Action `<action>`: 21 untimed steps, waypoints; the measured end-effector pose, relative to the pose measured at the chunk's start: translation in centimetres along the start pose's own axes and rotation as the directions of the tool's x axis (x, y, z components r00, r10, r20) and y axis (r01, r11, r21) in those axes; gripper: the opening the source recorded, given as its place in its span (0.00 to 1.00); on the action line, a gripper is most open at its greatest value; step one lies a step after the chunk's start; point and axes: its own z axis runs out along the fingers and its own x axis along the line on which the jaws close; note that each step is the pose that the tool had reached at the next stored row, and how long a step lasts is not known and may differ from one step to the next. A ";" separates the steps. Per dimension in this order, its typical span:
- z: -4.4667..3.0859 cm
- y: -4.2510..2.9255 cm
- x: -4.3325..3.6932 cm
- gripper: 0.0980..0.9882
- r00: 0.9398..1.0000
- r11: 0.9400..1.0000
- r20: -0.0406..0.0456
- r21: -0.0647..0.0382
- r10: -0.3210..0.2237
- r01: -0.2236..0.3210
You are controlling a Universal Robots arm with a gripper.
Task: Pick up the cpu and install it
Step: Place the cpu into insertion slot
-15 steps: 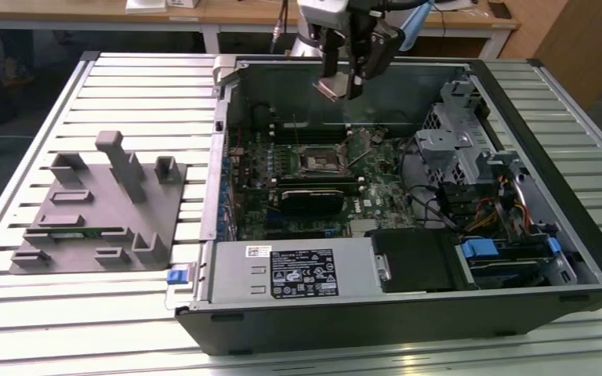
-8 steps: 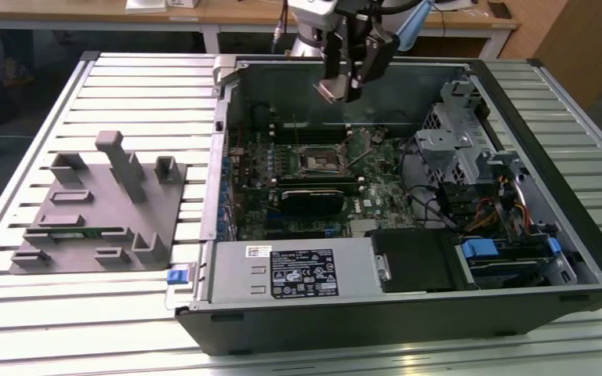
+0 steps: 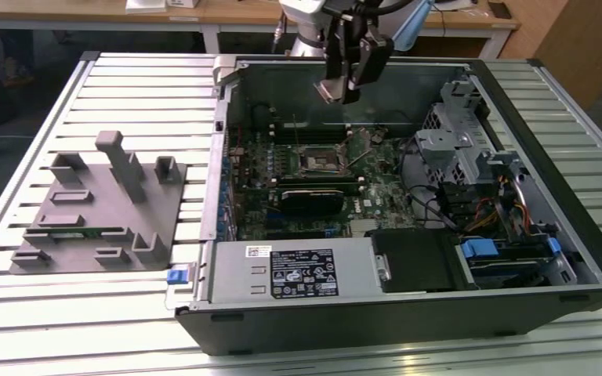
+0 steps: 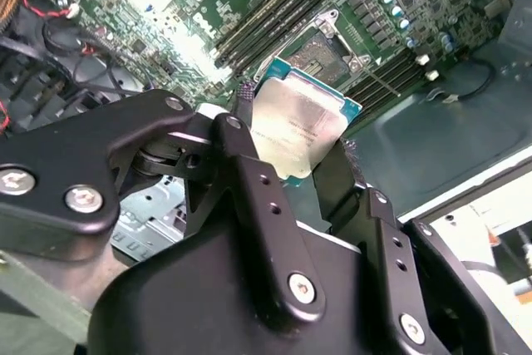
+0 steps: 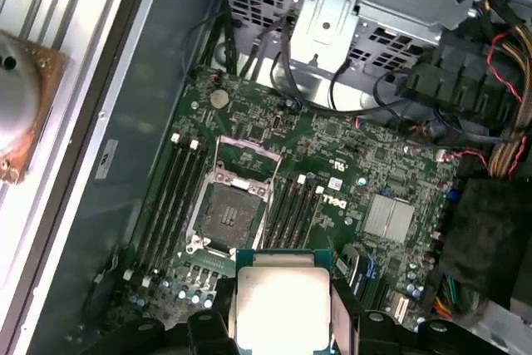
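Pale matt metal cpu [image 5: 281, 305] top

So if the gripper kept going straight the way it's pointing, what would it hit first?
Probably the motherboard, close beside the CPU socket; the cpu in the gripper would touch first. Depth is unclear, so that's a guess.

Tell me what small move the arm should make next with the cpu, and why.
Probably carry it across toward the socket before lowering. The gripper is shut on the cpu and hangs high above the motherboard; in the first wrist view the open socket lies apart from the chip, not under it.
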 end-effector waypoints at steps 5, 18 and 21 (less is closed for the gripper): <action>0.13 0.01 0.02 0.50 0.997 0.997 0.003 0.000 0.071 -0.071; 1.43 0.12 0.55 0.50 0.968 0.969 0.010 -0.001 0.249 -0.249; 1.93 0.30 1.19 0.50 0.968 0.968 0.010 -0.001 0.250 -0.250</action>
